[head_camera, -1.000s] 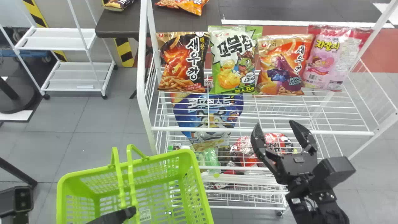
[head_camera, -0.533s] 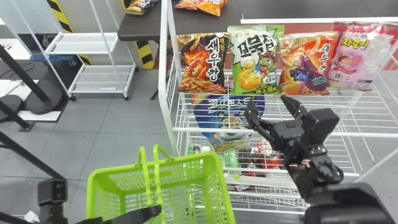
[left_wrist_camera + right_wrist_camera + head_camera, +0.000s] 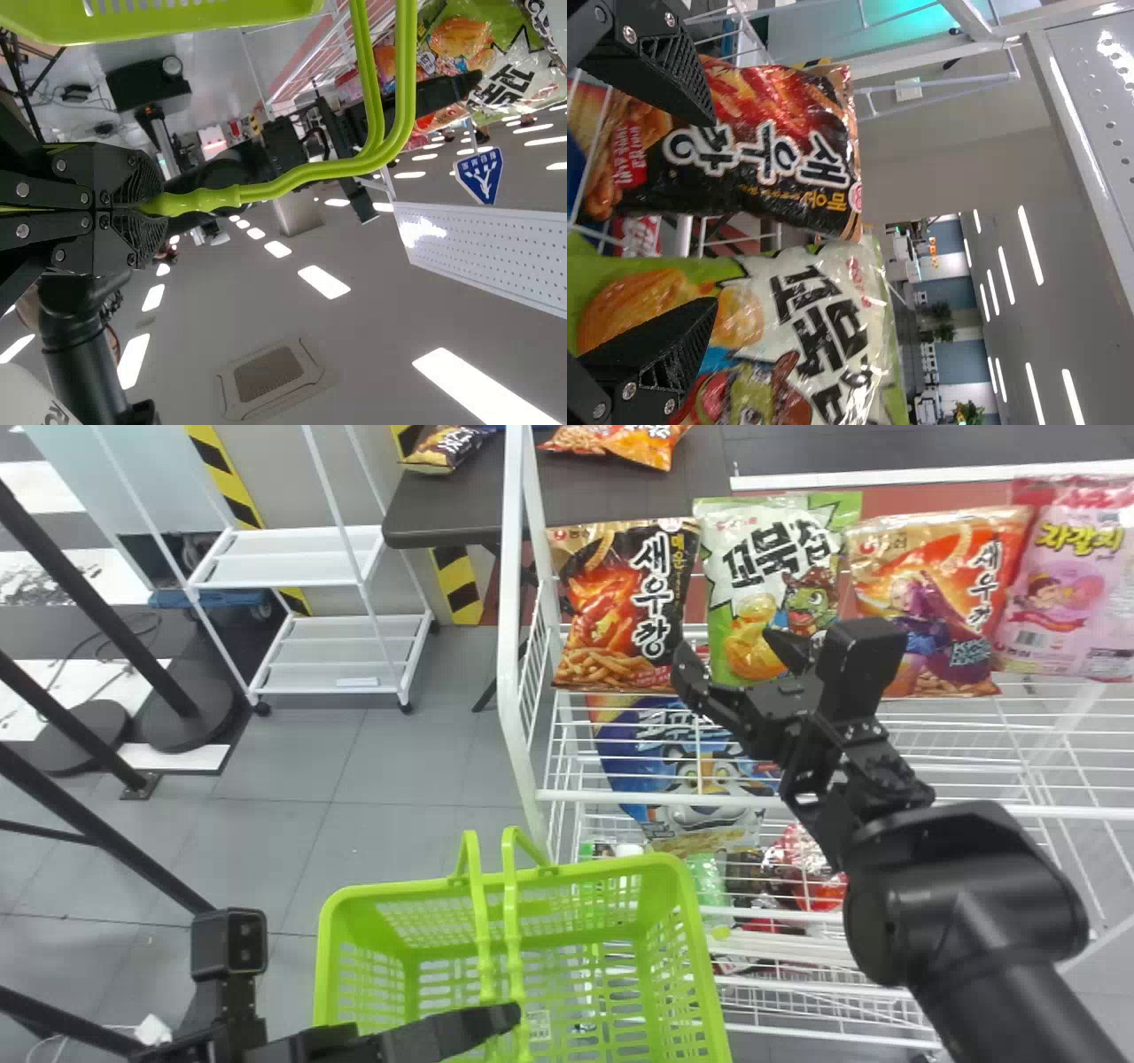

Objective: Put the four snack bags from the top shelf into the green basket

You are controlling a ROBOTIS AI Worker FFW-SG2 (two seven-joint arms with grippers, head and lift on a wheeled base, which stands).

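Note:
Four snack bags stand in a row on the top shelf: black-orange [image 3: 620, 607], green-white [image 3: 769, 549], orange [image 3: 943, 593] and pink [image 3: 1067, 584]. My right gripper [image 3: 740, 660] is open before the lower edges of the first two; in the right wrist view the gripper [image 3: 713, 212] has the black bag [image 3: 780, 142] beyond one finger and the green bag [image 3: 824, 328] beyond the other, nothing between its pads. My left gripper [image 3: 509, 1017] is at the handles of the green basket [image 3: 691, 930]; in the left wrist view the gripper [image 3: 151, 205] is shut on a green handle [image 3: 283, 184].
The white rack's front rail [image 3: 886, 806] runs below the bags. A blue tiger bag [image 3: 691, 771] and other goods are on lower levels. Behind stand a dark table [image 3: 443, 509] with more bags and a white cart [image 3: 310, 558]. Black posts [image 3: 89, 815] stand at left.
My right gripper has moved up and left, from the lower shelf area to the bags, still open. The head view has swung left, so rack and basket appear farther right.

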